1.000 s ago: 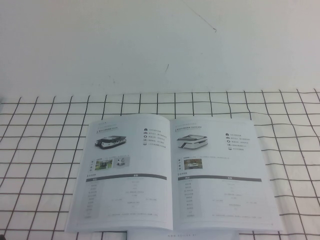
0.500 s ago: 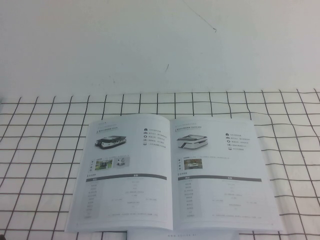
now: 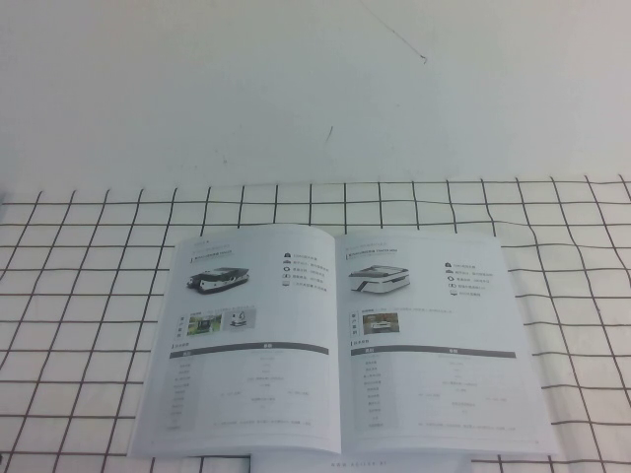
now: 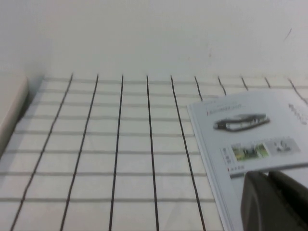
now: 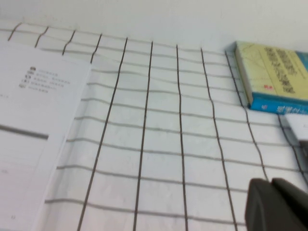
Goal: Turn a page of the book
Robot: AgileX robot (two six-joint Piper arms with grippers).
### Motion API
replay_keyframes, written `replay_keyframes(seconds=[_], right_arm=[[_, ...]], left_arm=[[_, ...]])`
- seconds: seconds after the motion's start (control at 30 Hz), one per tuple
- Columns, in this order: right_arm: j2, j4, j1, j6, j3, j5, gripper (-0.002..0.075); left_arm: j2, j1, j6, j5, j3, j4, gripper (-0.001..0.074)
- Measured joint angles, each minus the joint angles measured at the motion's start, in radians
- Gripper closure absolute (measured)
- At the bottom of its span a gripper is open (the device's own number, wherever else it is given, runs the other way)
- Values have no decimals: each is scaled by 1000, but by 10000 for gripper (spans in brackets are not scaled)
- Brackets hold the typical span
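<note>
The book (image 3: pixel 335 340) lies open and flat on the checked cloth, in the middle of the high view. The page (image 3: pixel 439 340) is its right-hand sheet and shows the low flat white vehicle; its other side is hidden. The left-hand sheet (image 4: pixel 250 139) shows a dark-wheeled vehicle. Neither gripper shows in the high view. My left gripper (image 4: pixel 267 174) is shut and empty, well above the table, short of the book's near edge. My right gripper (image 5: pixel 270 182) is shut and empty over bare cloth, to the right of the book's edge (image 5: pixel 38 125).
A yellow and blue box-like book (image 5: pixel 272 77) lies on the cloth at the far right. A plain white sheet (image 3: pixel 335 461) pokes out under the booklet's near edge. A pale flat object (image 4: pixel 9 106) sits at the cloth's left edge.
</note>
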Motion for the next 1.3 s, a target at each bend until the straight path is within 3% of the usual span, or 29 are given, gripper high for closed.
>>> replay_keyframes(seconds=[0.13,0.5,0.63,0.77,1.03,1.3], right_arm=[[0,0,0,0,0,-128,727],[0,-23,0,-14,0,-783,727],[0,-23,0,4,0,-895,727],[0,-9,0,-7,0,-881,727],[0,3,0,-9,-12,-781,727],[0,15,0,-12,-190,-337,727]], left_arm=[[0,0,0,-133,0,32,737],[0,0,-10,-536,0,55,737],[0,0,-10,-594,0,57,737],[0,0,-10,-597,0,46,737],[0,0,24,-654,0,-243,737],[0,0,240,-305,-195,-262,737]])
